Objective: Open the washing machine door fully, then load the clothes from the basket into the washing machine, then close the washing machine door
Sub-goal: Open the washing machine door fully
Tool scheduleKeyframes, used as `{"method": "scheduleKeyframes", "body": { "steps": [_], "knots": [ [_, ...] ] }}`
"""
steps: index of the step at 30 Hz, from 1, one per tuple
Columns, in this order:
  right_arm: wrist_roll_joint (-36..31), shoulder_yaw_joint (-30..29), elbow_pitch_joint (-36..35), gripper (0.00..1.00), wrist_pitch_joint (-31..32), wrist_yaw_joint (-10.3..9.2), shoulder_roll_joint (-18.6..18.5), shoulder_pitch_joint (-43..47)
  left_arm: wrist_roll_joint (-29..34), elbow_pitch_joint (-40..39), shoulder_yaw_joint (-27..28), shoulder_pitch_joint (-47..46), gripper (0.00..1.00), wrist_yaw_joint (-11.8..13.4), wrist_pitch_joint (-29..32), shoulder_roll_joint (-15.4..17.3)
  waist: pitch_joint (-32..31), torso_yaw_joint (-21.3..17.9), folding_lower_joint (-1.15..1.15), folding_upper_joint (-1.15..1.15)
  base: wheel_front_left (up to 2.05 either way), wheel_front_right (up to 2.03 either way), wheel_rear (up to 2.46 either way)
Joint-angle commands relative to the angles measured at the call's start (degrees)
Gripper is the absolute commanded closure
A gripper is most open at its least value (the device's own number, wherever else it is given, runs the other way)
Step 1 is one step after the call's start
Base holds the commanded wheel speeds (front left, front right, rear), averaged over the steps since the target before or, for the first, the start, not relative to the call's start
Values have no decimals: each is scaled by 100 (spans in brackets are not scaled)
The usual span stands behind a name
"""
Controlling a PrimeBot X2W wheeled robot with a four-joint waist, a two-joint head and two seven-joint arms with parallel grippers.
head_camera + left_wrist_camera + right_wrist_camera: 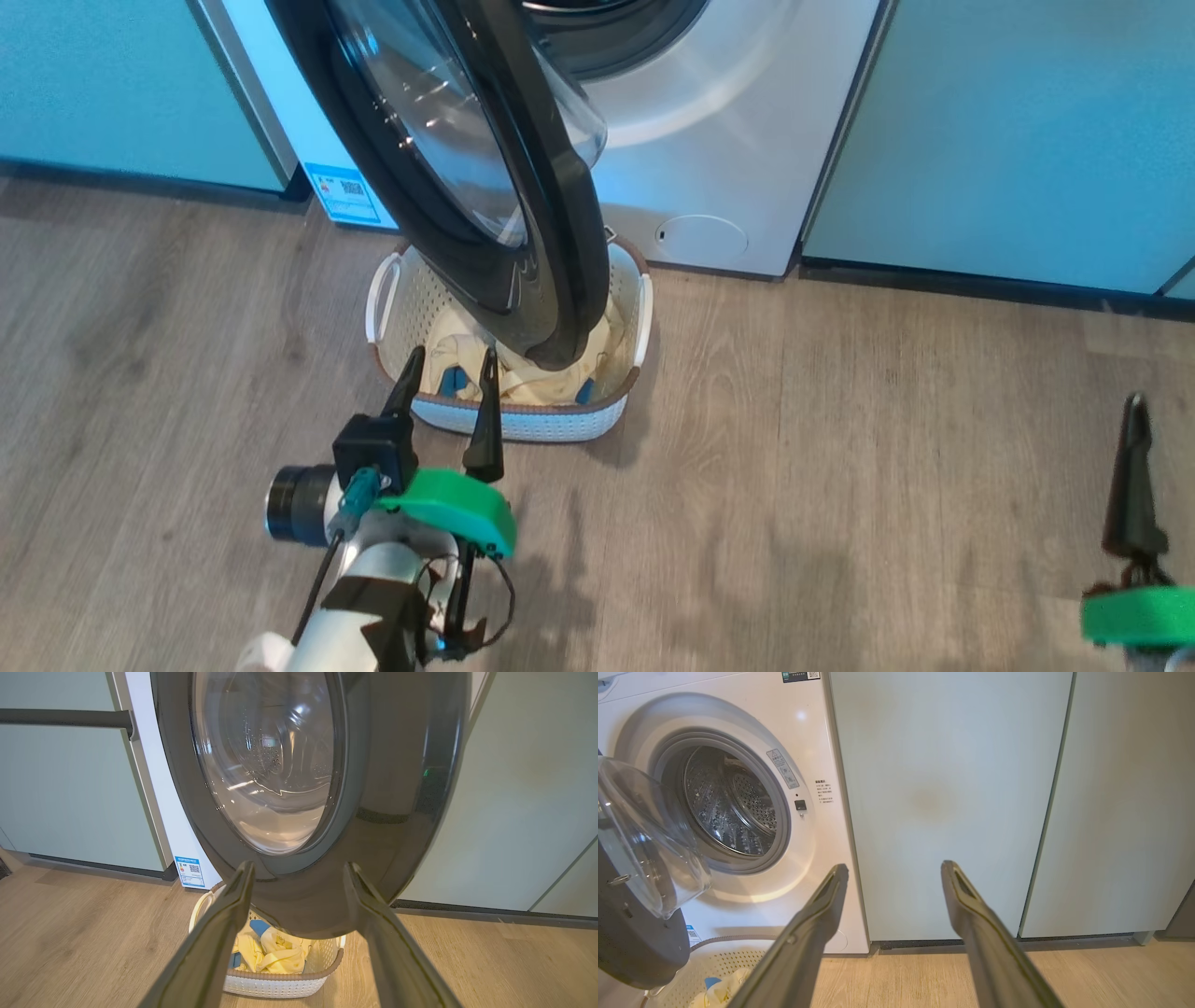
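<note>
The left arm [373, 569] reaches forward and low over the floor [840, 467]. Its fingers [485, 411] point toward the near rim of the basket [523, 420], and its jaws are open and hold nothing. The basket stands on the floor just before the washing machine [728, 121], with the clothes [541, 383] inside. The washing machine door [560, 233] is swung out, its lower rim above the basket. The right arm [1139, 616] is well apart to the right, facing a pale cabinet panel [943, 802], its jaws open and empty.

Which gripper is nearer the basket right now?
Left. The left gripper hangs open over the near rim of the basket; the right gripper is far off to the right, over the floor.
</note>
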Motion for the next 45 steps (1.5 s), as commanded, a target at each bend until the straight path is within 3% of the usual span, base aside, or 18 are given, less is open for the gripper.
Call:
{"method": "scheduleKeyframes", "body": {
  "steps": [1, 13, 42, 43, 44, 45],
  "knots": [
    [-60, 99, -249, 0, -53, 25, -21, -1, 49, -157, 217, -83, 0, -10, -39, 89, -38, -14, 0, 0, 0, 0, 0],
    [-158, 234, -487, 0, -53, 25, 5, 480, 91, -135, 321, -13, 0, -43, -39, 89, -135, -107, 0, 0, 0, 0, 0],
    [0, 329, -455, 0, -53, 25, 7, 528, 115, -98, 404, -54, 0, -19, -39, 89, -158, -205, 0, 0, 0, 0, 0],
    [-1, 331, -454, 0, -53, 25, 7, 529, 117, -82, 411, -64, 4, -15, -39, 89, -159, -209, 0, 0, 0, 0, 0],
    [1, 332, -456, 0, -53, 25, 7, 532, 115, -54, 418, -82, 56, -11, -39, 89, -160, -213, 0, 0, 0, 0, 0],
    [2, 334, -456, 0, -53, 25, 7, 535, 113, -26, 431, -110, 89, -12, -39, 89, -162, -219, 0, 0, 0, 0, 0]
  ]
}}
